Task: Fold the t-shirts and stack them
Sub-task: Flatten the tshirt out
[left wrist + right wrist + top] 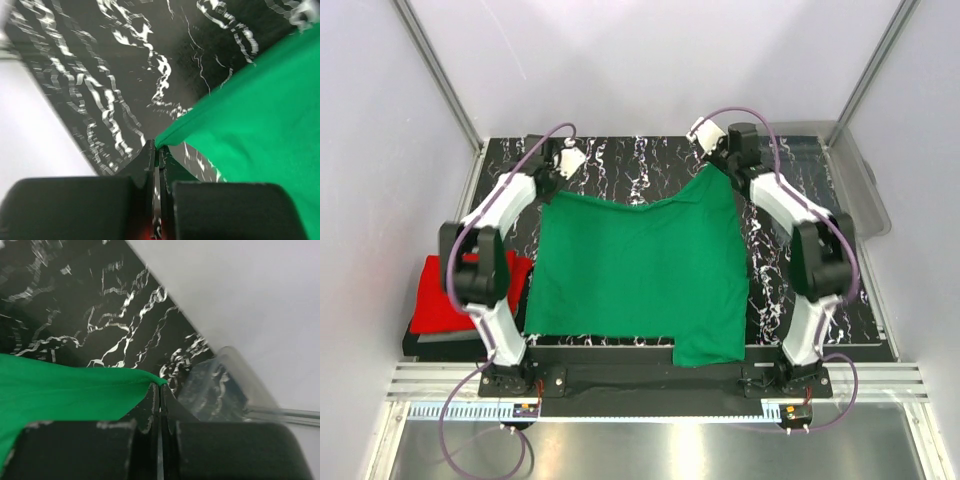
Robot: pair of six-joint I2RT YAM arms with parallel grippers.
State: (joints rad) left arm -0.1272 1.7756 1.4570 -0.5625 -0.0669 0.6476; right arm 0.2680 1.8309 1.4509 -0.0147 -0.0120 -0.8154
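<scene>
Now both grippers sit clamped shut on the green t-shirt [640, 270] — left gripper [157, 150] on its far left corner, right gripper [161, 389] on its far right. From those grips the shirt spreads back toward the near edge of the table [620, 160].

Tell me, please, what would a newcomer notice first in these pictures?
The bright green t-shirt lies spread over the middle of the black marbled table and draws the eye at once. The left pincer and the right pincer each pinch one of its far corners, shut on the cloth. A folded red t-shirt sits at the table's left edge, partly behind the left arm.
</scene>
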